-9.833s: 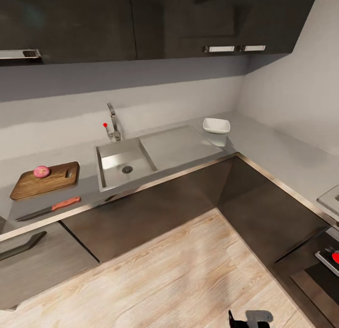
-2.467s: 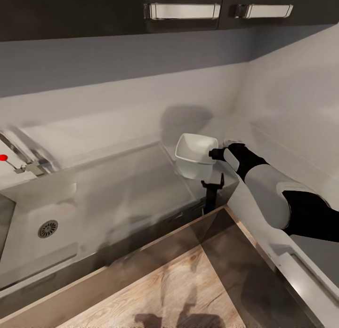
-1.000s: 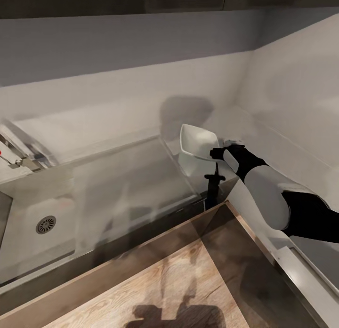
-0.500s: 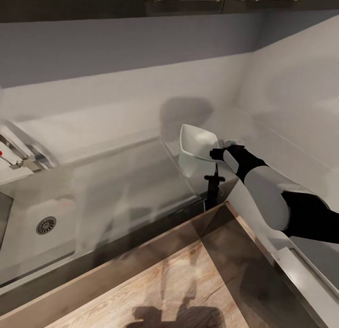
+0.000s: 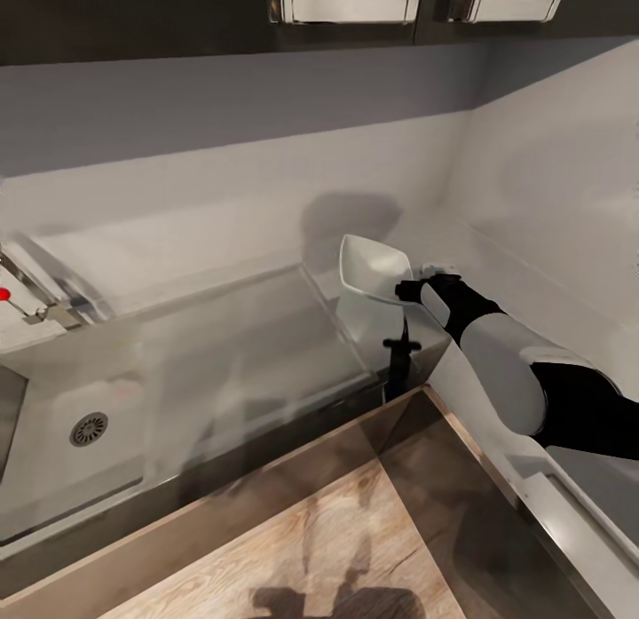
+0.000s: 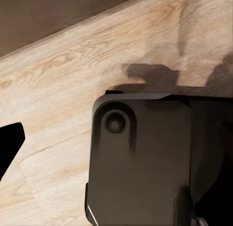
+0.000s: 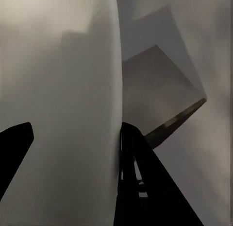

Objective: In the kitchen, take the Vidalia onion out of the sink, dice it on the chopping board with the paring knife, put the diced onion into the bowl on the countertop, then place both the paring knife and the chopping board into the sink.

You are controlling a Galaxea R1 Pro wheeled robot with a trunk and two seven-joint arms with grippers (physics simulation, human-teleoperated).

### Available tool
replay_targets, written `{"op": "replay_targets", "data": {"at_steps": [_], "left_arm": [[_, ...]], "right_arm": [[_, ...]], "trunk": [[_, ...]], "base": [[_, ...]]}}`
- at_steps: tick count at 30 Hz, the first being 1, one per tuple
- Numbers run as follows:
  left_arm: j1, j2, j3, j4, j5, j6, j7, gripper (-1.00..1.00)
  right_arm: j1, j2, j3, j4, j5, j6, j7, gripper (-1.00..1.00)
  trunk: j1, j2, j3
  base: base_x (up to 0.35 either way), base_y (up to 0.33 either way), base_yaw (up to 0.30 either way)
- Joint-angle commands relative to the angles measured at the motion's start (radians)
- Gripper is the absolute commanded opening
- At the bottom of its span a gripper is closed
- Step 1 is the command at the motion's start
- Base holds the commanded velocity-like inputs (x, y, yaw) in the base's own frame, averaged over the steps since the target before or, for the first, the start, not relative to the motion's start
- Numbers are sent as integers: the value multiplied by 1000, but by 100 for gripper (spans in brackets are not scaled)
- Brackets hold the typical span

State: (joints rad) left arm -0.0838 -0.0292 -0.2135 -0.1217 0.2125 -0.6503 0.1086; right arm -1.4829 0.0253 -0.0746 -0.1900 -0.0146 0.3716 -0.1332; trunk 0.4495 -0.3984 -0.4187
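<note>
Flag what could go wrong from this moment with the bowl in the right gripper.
The right gripper pinches only the rim of the bowl, which hangs tilted above the countertop; it might slip or swing. Lowered carelessly, it could strike the raised edge of the sink drainboard.

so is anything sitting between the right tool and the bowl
No. The right tool is already clamped on the rim of the bowl, which is tilted up off the countertop; nothing visible sits between them.

I see a glossy white bowl (image 5: 373,268), a brushed steel sink (image 5: 106,397), and a matt wood-grain floor (image 5: 302,548).
</note>
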Motion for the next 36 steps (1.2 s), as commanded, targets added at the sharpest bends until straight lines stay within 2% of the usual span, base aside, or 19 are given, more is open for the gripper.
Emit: {"op": "replay_targets", "data": {"at_steps": [1, 7, 22, 31, 36], "left_arm": [[-1, 0, -9, 0, 5, -3, 6, 100], [-1, 0, -9, 0, 5, -3, 6, 100], [-1, 0, -9, 0, 5, -3, 6, 100], [-1, 0, -9, 0, 5, -3, 6, 100], [-1, 0, -9, 0, 5, -3, 6, 100]], "right_arm": [[0, 1, -8, -2, -2, 4, -4, -100], [0, 1, -8, -2, 0, 4, -8, -100], [0, 8, -4, -6, 3, -8, -6, -100], [0, 13, -2, -11, 4, -14, -15, -100], [0, 13, -2, -8, 3, -15, -14, -100]], "trunk": [[1, -2, 0], [1, -2, 10], [1, -2, 29], [1, -2, 29], [1, -2, 29]], "base": [[-39, 0, 0], [-189, 0, 0], [-329, 7, 0], [-300, 162, 2], [-278, 196, 213]]}}
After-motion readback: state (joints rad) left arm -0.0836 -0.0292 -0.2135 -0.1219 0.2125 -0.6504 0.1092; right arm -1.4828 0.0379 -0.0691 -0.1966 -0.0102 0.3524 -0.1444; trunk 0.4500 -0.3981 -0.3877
